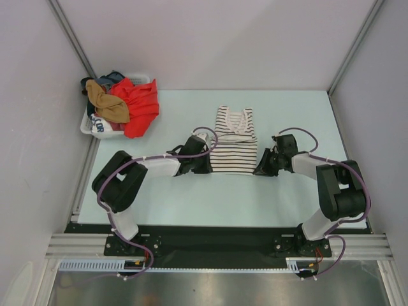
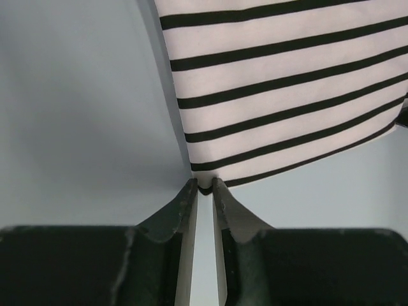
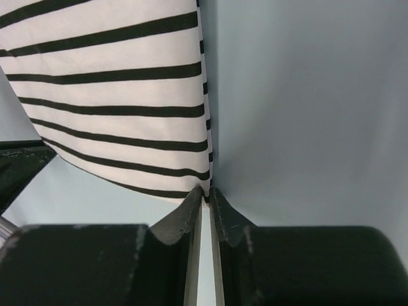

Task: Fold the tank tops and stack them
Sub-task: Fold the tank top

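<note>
**Both end effectors pinch the hem corners of the striped top**

Nearest to us, the two arms reach in from the near edge of the counter [image 1: 191, 197] and bend toward each other across its middle.

The left end effector [image 1: 205, 166] sits low at the near left corner of the striped tank top [image 1: 234, 150]. In the left wrist view, the left end effector [image 2: 204, 185] has its jaws drawn almost together, and the hem corner of the striped tank top [image 2: 287, 83] is caught between the tips.

The right end effector [image 1: 261, 169] mirrors it at the near right corner of the hem. In the right wrist view, the right end effector [image 3: 205, 192] is likewise nearly closed, nipping the corner of the striped tank top [image 3: 115, 95] where the side seam meets the hem.

Between the two, the striped top lies flat near the middle of the counter. Its hem faces the near edge and its straps and neckline point toward the far edge.

Farther off, at the far left corner of the counter, we see the white laundry basket [image 1: 87, 126] heaped with clothes. The tan-brown tank top [image 1: 108, 105] lies crumpled on top of the heap. Just beside it, a red garment [image 1: 140, 105] spills over the basket's right side onto the counter. Darker cloth shows behind them, but we cannot make out what it is.
</note>
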You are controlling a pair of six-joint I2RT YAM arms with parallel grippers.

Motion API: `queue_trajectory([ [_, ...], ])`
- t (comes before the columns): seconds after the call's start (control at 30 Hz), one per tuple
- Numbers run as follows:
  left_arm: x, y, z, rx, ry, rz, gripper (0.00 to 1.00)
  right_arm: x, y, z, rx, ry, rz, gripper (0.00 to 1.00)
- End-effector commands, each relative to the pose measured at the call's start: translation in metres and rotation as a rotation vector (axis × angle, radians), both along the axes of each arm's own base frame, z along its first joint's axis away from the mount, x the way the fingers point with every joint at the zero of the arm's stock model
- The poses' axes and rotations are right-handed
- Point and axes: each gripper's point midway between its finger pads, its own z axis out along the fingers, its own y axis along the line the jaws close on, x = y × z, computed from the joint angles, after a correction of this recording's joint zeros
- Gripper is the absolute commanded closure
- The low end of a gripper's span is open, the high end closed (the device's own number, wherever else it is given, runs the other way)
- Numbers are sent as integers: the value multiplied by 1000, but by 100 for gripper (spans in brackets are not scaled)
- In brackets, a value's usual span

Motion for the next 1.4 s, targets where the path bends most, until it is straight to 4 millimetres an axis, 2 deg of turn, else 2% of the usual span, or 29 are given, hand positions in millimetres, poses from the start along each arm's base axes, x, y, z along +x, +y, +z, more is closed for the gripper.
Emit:
queue_trajectory([
  [0.0, -3, 17, -12, 62, 0, 37, 80, -4, -15, -7, -76, 7, -34, 84],
  [0.03, -3, 19, -11, 67, -4, 39, 80, -5, -15, -6, -76, 6, -32, 80],
  [0.07, -5, 20, -11, 70, -5, 39, 79, -5, -14, -2, -73, -7, -33, 61],
  [0.13, -6, 21, -5, 60, -19, 41, 75, -6, -14, 4, -64, -23, -37, 48],
  [0.17, -7, 21, -2, 50, -27, 41, 67, -7, -14, 7, -60, -35, -40, 40],
  [0.23, -11, 19, 5, 26, -40, 27, 57, -5, -13, 17, -49, -76, -39, 39],
  [0.27, -11, 17, 8, 6, -55, 23, 48, -6, -12, 19, -42, -84, -32, 43],
  [0.37, -14, 11, 13, -10, -64, 10, 40, -7, -8, 21, -24, -88, -16, 49],
  [0.6, -11, -3, 13, -16, -60, -19, 37, -7, 5, 15, 6, -77, 24, 51],
  [0.87, -7, -9, -3, -5, -30, -23, 49, -3, 13, 1, -1, -50, 30, 52],
  [0.93, -7, -9, -7, -4, -24, -22, 53, -2, 15, 0, 0, -47, 31, 55],
  [0.97, -7, -9, -8, -2, -22, -25, 63, -2, 14, -2, -7, -42, 27, 65],
  [1.03, -7, -9, -10, 5, -20, -28, 73, -4, 12, -3, -18, -35, 26, 79],
  [1.07, -9, -8, -11, 9, -20, -33, 86, -6, 9, -4, -32, -33, 21, 93],
  [1.1, -10, -6, -11, 16, -18, -34, 93, -9, 7, -2, -42, -33, 15, 99],
  [1.13, -10, -6, -6, 12, -27, -33, 99, -10, 4, -1, -51, -35, 12, 100],
  [1.27, -26, 2, -2, 16, -30, -41, 100, -26, 0, 3, -64, -34, 12, 100],
  [1.3, -30, 3, -1, 17, -29, -42, 100, -35, -1, 0, -68, -13, 17, 100],
  [1.37, -42, 2, 3, 14, -30, -60, 100, -43, 2, 6, -65, -27, 32, 100],
])
